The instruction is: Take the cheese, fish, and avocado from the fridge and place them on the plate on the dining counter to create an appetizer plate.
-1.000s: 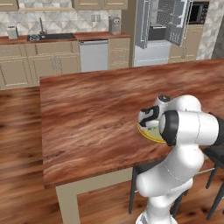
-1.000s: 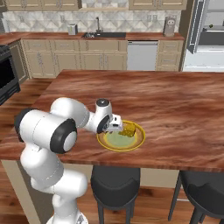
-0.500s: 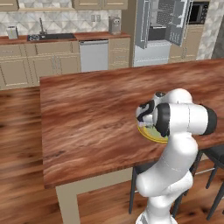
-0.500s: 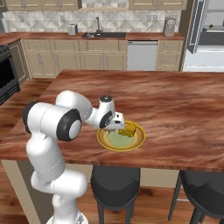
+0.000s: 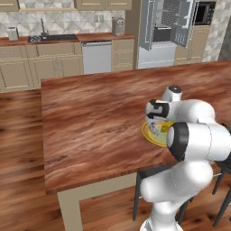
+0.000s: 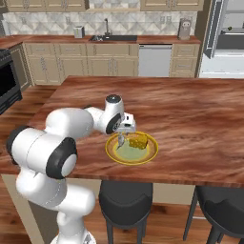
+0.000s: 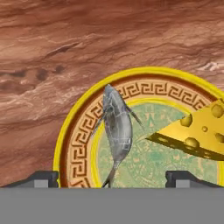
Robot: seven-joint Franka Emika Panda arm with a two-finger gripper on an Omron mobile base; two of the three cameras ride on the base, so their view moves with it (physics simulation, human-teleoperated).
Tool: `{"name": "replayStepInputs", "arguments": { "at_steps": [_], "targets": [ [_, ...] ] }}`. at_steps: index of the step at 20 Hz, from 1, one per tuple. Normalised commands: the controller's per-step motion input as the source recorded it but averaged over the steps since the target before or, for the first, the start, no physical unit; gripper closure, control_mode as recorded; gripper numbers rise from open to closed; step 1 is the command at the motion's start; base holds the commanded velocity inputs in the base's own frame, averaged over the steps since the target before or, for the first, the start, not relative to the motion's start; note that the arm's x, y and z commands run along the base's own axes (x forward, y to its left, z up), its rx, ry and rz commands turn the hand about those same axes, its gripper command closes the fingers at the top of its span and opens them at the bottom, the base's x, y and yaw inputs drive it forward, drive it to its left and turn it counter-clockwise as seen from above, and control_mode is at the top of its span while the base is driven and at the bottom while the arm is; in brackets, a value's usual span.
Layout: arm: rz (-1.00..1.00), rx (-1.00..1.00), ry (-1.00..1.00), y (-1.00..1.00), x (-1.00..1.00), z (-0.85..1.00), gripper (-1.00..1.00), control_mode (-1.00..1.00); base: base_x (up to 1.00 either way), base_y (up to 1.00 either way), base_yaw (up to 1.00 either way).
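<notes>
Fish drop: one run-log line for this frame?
gripper: open | fish: on plate, released | cheese: on plate | avocado: pending

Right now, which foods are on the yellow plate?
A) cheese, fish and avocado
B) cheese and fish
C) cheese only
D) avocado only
B: the hand view shows the grey fish and the yellow cheese lying on the plate, with no green fruit among them.

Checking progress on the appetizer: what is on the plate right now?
On the plate lie the fish and, beside it, the cheese. No avocado shows on the visible part; the near edge is cut off in the hand view.
</notes>
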Motion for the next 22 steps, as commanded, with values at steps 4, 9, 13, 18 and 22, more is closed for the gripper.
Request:
{"name": "replayStepInputs", "arguments": {
  "at_steps": [4,9,13,18,22],
  "targets": [
    [0.0,0.0,-0.18,0.5,-0.95,1.0,-1.0,-1.0,0.0,0.0,0.0],
    [-0.07,0.0,-0.04,0.5,-1.0,0.83,-1.0,-1.0,0.0,0.0,0.0],
    [-0.12,0.0,0.0,0.36,-1.0,0.63,-1.0,-1.0,0.0,0.0,0.0],
    [-0.13,0.0,0.03,0.35,-0.93,0.33,-1.0,-1.0,0.0,0.0,0.0],
    [-0.04,0.0,0.08,0.12,-0.23,0.0,-1.0,-1.0,0.0,0.0,0.0]
  ]
}}
